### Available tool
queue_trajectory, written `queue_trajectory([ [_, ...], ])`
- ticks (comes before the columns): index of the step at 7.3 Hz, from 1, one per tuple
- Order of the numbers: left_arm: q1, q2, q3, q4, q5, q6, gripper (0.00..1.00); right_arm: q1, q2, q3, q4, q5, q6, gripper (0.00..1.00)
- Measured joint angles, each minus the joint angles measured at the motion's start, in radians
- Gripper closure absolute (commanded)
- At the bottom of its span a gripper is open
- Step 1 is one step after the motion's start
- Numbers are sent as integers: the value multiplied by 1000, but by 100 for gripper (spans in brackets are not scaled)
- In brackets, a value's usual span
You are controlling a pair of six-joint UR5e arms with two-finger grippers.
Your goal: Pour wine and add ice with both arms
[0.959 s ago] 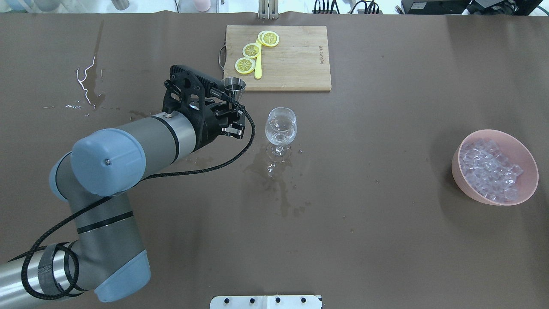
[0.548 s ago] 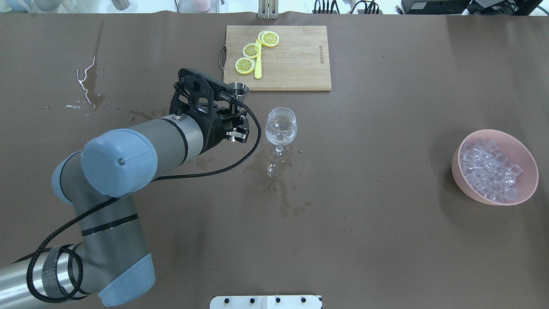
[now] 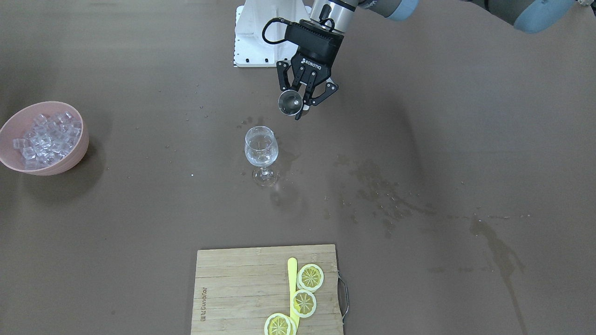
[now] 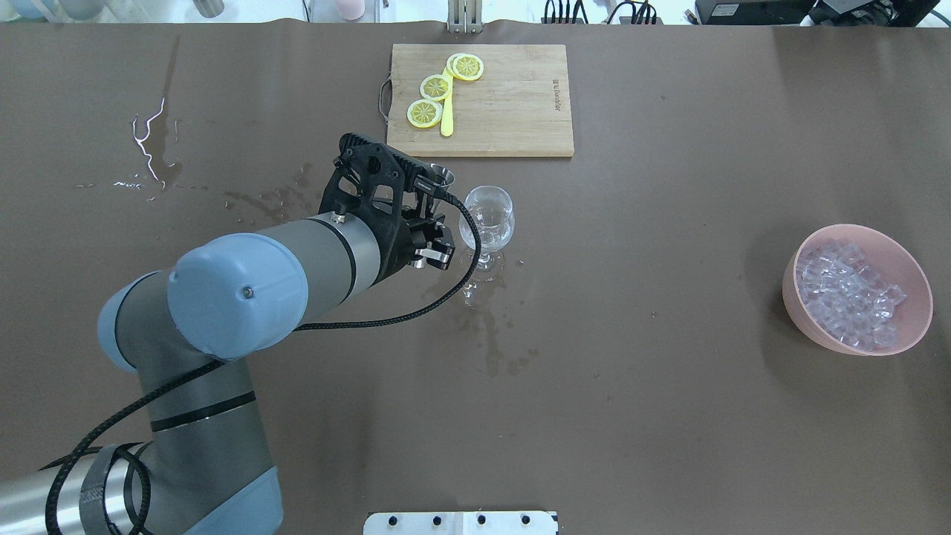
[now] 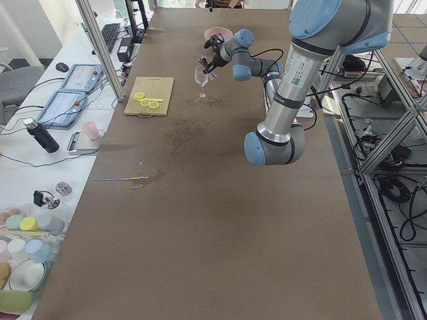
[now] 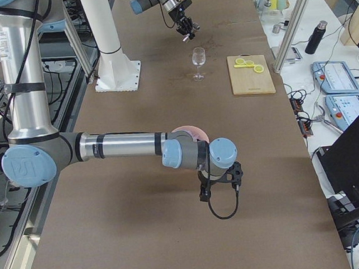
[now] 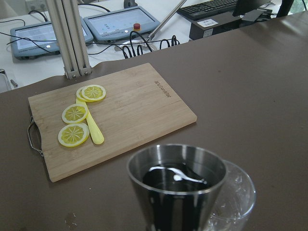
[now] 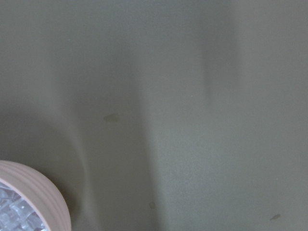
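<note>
My left gripper is shut on a small steel jigger, held upright above the table. The jigger is just left of the wine glass, close to its rim. In the left wrist view the jigger holds clear wine, and the glass rim shows right behind it. The ice lies in a pink bowl at the right. My right gripper shows only in the exterior left and right views, near that bowl; I cannot tell whether it is open or shut.
A wooden cutting board with lemon slices and a yellow knife lies behind the glass. Dark wet stains spread on the brown mat around the glass's foot. The bowl's rim shows in the right wrist view.
My left arm has moved right and slightly nearer with the jigger, from beside the cutting board's corner to right next to the wine glass. The glass and bowl have not moved.
</note>
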Motion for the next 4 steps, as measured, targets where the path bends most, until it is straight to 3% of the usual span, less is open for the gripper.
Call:
queue_trajectory([
  [4, 22, -57, 4, 107, -1, -1, 100, 0, 5, -10, 0, -1, 0, 0],
])
